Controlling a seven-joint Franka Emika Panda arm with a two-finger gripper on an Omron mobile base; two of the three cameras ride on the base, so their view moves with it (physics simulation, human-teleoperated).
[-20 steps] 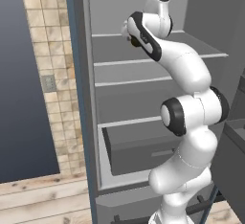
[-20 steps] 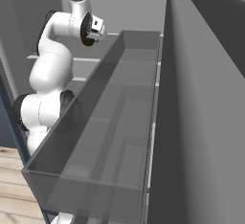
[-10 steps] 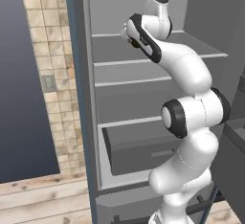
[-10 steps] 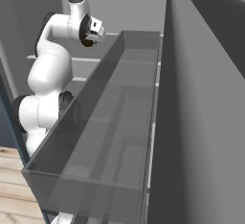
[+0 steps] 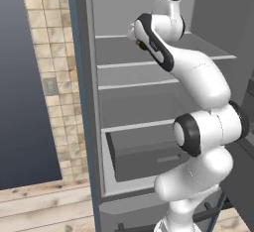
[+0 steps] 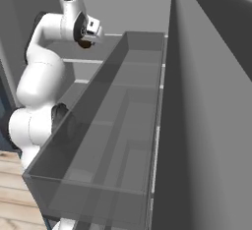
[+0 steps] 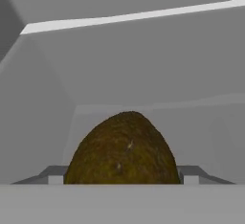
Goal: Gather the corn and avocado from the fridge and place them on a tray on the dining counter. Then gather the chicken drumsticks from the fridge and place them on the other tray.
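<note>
A brown, rough-skinned avocado (image 7: 123, 151) sits right in front of the hand camera, between the two finger tips. My gripper (image 7: 123, 179) is shut on it, one tip at each flank. From the left base view, the gripper (image 5: 140, 41) is reached deep into the open fridge at the upper shelf (image 5: 198, 57), with the dark avocado (image 5: 143, 46) at its end. In the right base view the gripper (image 6: 90, 37) hangs by the same shelf, the avocado (image 6: 85, 44) a dark spot under it.
The fridge has bare glass shelves (image 5: 134, 85) and a grey drawer (image 5: 144, 151) lower down. A transparent door bin (image 6: 103, 140) of the open fridge door stands close on the arm's right. A tiled wall (image 5: 49, 77) and wooden floor (image 5: 44, 211) lie to the left.
The jaws have come together on the avocado. The elbow has sunk lower and the hand has shifted slightly.
</note>
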